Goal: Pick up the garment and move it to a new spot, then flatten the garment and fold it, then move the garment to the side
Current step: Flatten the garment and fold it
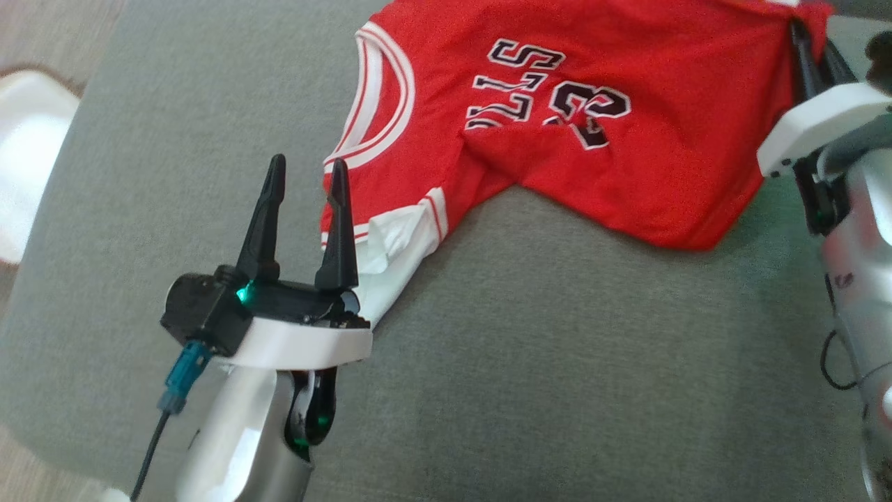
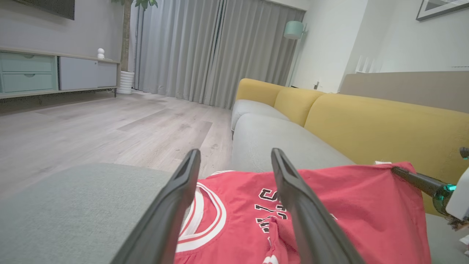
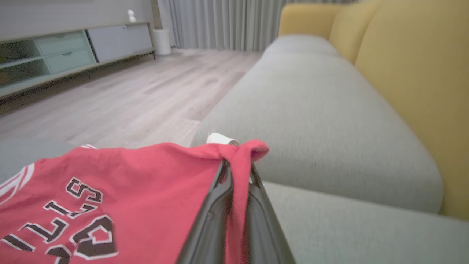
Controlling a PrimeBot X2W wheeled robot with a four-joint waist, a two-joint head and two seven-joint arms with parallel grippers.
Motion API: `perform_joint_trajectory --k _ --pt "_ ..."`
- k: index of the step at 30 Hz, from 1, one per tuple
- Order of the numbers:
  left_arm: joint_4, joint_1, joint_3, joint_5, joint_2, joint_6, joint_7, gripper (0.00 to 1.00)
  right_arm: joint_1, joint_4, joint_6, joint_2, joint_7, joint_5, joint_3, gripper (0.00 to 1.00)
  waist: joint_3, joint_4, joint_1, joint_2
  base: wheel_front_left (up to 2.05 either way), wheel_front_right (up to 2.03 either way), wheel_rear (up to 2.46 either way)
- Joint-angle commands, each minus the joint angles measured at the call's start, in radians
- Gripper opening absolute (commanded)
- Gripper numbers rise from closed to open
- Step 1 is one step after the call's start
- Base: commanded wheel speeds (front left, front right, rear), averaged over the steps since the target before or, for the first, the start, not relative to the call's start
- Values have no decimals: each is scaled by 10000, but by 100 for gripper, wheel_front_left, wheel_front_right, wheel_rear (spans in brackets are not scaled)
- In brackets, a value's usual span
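Within my right claw (image 3: 237,172), a red jersey (image 1: 627,174) corner's pinched. Left claw (image 1: 309,167) gapes empty; flattening likely needs it gripping too.

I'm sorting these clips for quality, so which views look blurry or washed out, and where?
Head view: sharp, jersey lettering crisp, but a white patch at the left edge is blown out. Left wrist view: room clear, the left gripper's fingers soft up close, jersey paler. Right wrist view: blurred throughout, sofa smeared most.
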Motion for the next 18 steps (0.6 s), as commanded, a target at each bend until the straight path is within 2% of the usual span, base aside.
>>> perform_joint_trajectory --k 1,5,9,13,18 --pt "-322 22 393 140 73 2 -49 100 -308 -647 -7 -90 -448 -41 455 0 -421 -415 1 0 0 0 0" --pt "-397 244 472 211 72 21 -49 100 -213 -1620 -7 -286 -798 -78 979 0 -716 -723 1 0 0 0 0" --pt "-460 358 460 195 72 0 -49 100 -217 -2369 -7 -645 -828 -118 1093 0 -785 -734 1 0 0 0 0" --pt "-549 340 323 79 72 -24 -49 100 -489 -2581 -7 -1175 -369 -358 905 0 -646 -410 1 0 0 0 0" --pt "-619 217 30 -80 72 31 -49 100 -1115 -2068 -7 -1705 503 -560 818 0 -308 178 1 0 0 0 0"
